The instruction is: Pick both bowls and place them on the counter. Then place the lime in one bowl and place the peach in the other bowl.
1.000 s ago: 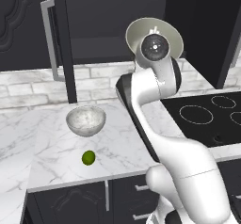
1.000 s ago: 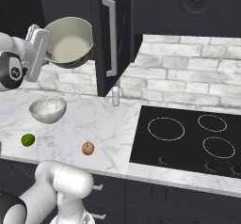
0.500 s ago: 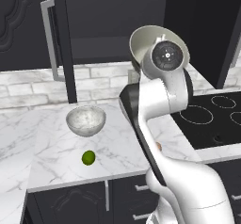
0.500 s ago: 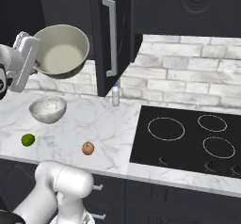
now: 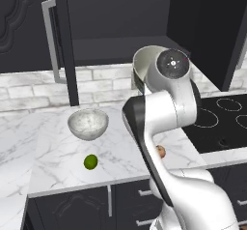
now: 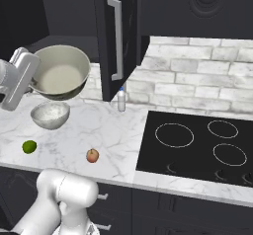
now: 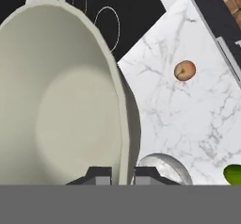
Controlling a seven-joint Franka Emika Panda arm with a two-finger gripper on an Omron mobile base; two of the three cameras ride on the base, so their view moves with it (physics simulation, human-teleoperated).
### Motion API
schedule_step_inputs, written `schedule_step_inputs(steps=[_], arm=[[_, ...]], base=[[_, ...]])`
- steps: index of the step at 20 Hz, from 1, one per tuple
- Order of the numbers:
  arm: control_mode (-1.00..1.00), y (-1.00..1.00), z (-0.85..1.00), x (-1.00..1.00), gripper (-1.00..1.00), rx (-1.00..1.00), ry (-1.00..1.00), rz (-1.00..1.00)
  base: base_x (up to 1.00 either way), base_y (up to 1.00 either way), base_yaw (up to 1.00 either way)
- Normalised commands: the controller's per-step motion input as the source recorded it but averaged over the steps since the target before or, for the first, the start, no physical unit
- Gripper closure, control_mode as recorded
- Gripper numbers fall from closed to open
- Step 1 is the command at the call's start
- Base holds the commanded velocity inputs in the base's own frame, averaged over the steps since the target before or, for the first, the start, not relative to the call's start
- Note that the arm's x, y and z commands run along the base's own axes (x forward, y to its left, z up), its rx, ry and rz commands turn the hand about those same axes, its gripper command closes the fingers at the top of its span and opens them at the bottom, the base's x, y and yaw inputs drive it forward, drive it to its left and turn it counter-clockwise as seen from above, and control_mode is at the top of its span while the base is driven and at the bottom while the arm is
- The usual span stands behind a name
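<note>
The counter [image 6: 113, 135] is a broad white marble slab with grey veins; it runs from the left edge of the scene to the black stovetop [image 6: 197, 145] on its right. Above it, an upper cabinet stands with its door [image 6: 116, 36] swung open.

The cream bowl [image 6: 59, 76] is held in the air above the left part of the counter, tilted, with its opening facing up and toward the right base camera. The gripper [image 7: 122, 173] is pressed together on the rim of this bowl: in the hand view one fingertip sits inside the wall and the other outside it, with the rim between them. The bowl touches nothing else.

The marbled bowl [image 6: 49, 115] stands upright on the counter, lower than and to the left of the held bowl and apart from it. In the hand view its rim shows just beyond the fingertips.

The peach [image 6: 92, 155] lies on the counter near the front edge, between the marbled bowl and the stovetop, well apart from the gripper.

The lime [image 6: 29, 146] lies on the counter in front of the marbled bowl, near the front edge and to the left of the peach.
</note>
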Motion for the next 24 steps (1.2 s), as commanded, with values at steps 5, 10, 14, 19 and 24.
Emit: schedule_step_inputs(steps=[5,10,14,19,24], arm=[[-1.00,0.04,-0.65,0.03,1.00,0.00,0.12,0.00],[-1.00,0.05,-0.59,0.18,1.00,0.00,0.06,0.00],[-1.00,0.00,-0.47,0.25,1.00,-0.01,0.11,0.00],[-1.00,0.00,-0.38,0.29,1.00,0.00,0.13,0.00],[-1.00,0.00,-0.37,0.28,1.00,0.00,0.13,0.00]], base=[[0.00,0.00,0.00],[0.00,0.00,0.00],[0.00,0.00,0.00],[0.00,0.00,0.00],[0.00,0.00,0.00]])
